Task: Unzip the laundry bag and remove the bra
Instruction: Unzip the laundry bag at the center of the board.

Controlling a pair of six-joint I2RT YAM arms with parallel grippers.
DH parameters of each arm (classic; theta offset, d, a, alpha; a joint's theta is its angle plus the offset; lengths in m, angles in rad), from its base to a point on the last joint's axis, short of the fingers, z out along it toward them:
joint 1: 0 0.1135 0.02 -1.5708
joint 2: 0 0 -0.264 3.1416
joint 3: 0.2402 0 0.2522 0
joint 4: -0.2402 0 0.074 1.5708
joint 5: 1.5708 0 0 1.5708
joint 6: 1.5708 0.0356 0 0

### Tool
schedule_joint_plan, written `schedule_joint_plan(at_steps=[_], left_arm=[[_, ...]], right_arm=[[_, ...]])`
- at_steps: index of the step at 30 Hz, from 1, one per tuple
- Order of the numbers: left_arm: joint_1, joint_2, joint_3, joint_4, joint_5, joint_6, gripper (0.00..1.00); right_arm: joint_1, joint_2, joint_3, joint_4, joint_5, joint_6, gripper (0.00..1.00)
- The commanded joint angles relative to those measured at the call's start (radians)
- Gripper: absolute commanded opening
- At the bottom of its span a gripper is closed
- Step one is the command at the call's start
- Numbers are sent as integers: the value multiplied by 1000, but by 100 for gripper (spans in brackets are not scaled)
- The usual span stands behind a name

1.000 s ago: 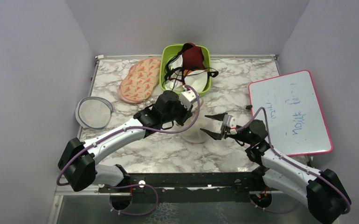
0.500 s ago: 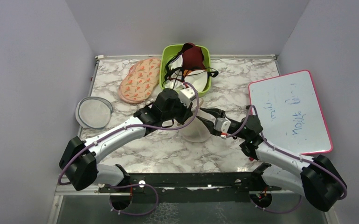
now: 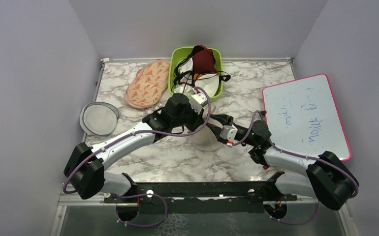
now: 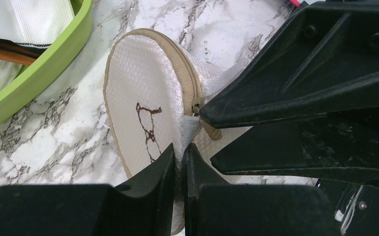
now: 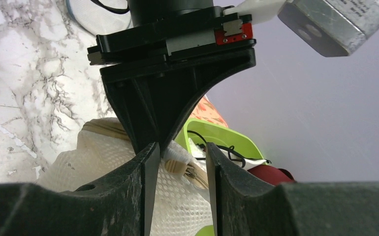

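While the left gripper clamps the mesh of the laundry bag, the slightly parted fingers of the right gripper straddle the bag's zip pull.

The desk is white marble with grey veins. The laundry bag is cream-white mesh with a beige zip band and a dark brown line drawing on its face. The left claw and the right claw are both black. The left arm and the right arm are white and black. In the top view, at 12 o'clock, the bin is lime green and the garment on top of it is dark maroon. At 11 o'clock the pads are salmon pink with orange flowers. At 9 o'clock the disc is pale mesh with a grey rim. At 3 o'clock the whiteboard has a pink frame and blue writing.
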Motion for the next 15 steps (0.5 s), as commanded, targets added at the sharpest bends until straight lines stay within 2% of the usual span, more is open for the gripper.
schedule_joint_plan(at_steps=[1, 15], left_arm=[[9, 2, 33, 20, 32, -8, 0], [10, -2, 32, 26, 46, -9, 0]], right_arm=[[12, 32, 9, 81, 21, -9, 35], [19, 91, -7, 138, 91, -3, 34]])
